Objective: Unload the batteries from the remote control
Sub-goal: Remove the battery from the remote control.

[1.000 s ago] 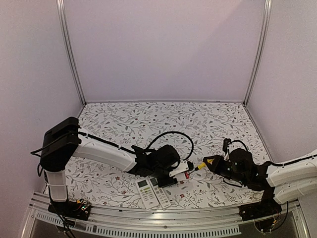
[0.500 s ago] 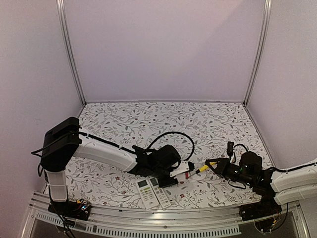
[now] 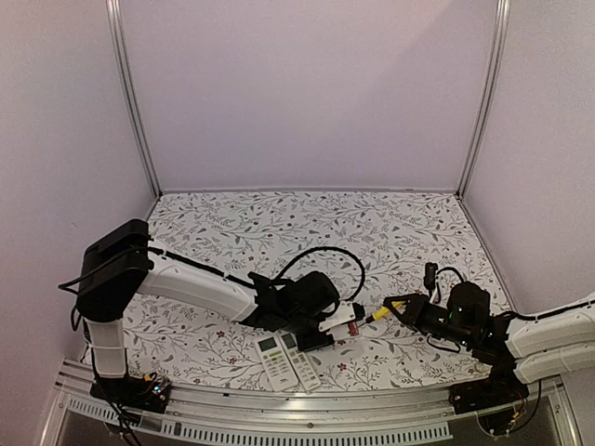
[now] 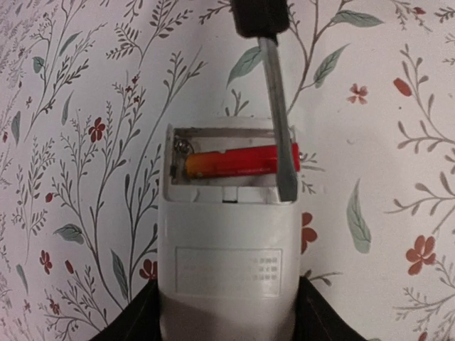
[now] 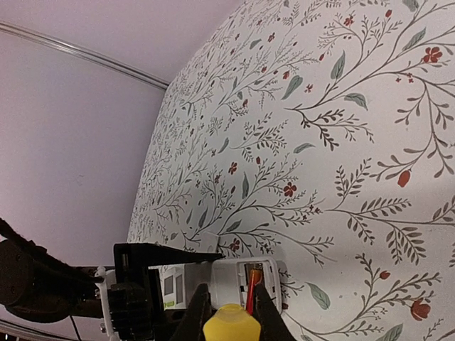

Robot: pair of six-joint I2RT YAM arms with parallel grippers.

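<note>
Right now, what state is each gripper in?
Left gripper: closed on the white remote control.
Right gripper: closed on the yellow-handled screwdriver.

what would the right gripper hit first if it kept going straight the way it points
The right gripper would most likely meet the open battery compartment of the white remote: the screwdriver it grips has its blade at the red-orange battery there. Depth is unclear.
</note>
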